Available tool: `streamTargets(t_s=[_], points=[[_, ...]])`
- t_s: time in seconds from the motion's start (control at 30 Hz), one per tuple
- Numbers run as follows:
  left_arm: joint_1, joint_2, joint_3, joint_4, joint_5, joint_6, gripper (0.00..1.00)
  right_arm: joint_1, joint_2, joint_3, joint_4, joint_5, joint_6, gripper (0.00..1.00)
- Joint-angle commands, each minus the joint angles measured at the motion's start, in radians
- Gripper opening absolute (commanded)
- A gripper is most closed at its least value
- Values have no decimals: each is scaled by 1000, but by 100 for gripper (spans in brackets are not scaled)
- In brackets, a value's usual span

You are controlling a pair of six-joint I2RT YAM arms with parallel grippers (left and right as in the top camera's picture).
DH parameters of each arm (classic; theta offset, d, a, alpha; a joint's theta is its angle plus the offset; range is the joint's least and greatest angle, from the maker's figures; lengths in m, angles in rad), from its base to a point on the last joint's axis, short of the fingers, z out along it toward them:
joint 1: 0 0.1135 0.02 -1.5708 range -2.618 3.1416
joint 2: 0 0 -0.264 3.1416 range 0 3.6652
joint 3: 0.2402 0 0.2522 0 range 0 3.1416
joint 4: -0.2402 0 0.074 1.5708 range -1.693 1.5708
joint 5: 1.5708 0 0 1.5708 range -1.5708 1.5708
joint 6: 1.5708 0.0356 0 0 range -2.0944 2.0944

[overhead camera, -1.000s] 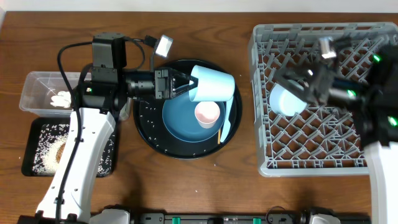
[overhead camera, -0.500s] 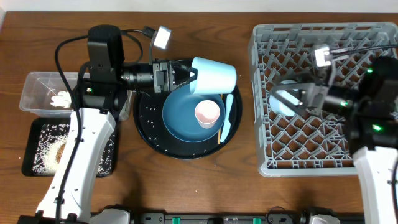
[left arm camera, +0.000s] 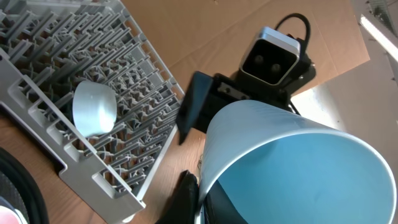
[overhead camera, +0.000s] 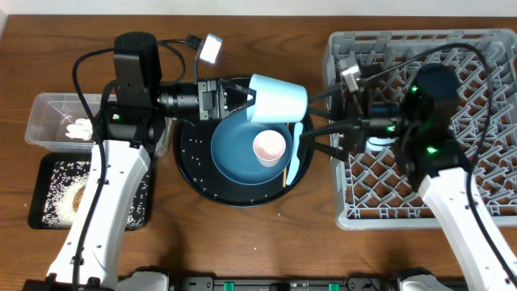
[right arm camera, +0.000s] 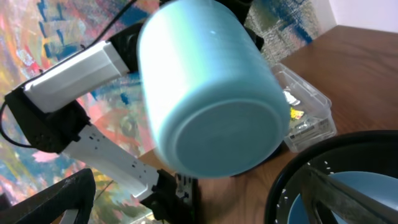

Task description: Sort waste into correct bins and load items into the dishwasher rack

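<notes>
The wooden table (overhead camera: 258,234) carried the grey rack (overhead camera: 485,48) at its right edge. Over the round tray's (overhead camera: 190,162) far edge the left gripper (overhead camera: 246,103) clamped the light-blue cup (overhead camera: 283,99); the right gripper's (overhead camera: 311,121) jaws stood apart beside it.

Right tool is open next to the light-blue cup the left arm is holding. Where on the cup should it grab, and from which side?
Grip the light-blue cup across its body near the closed base, coming in from the dishwasher rack side. The cup hangs on its side with the base toward the right tool. The left tool pinches the rim at the mouth, so that end is taken.
</notes>
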Motion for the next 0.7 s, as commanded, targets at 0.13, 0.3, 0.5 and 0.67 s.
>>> streamTargets(t_s=[0.13, 0.3, 0.5, 0.67], points=[[4, 7, 3, 1, 23, -2, 6, 62, 48, 4, 207, 8, -5, 99], [4, 8, 3, -3, 23, -1, 6, 63, 48, 4, 267, 9, 18, 99], [4, 8, 3, -3, 24, -1, 6, 63, 48, 4, 279, 10, 13, 99], [4, 7, 3, -15, 23, 0, 6, 63, 49, 4, 330, 10, 14, 99]])
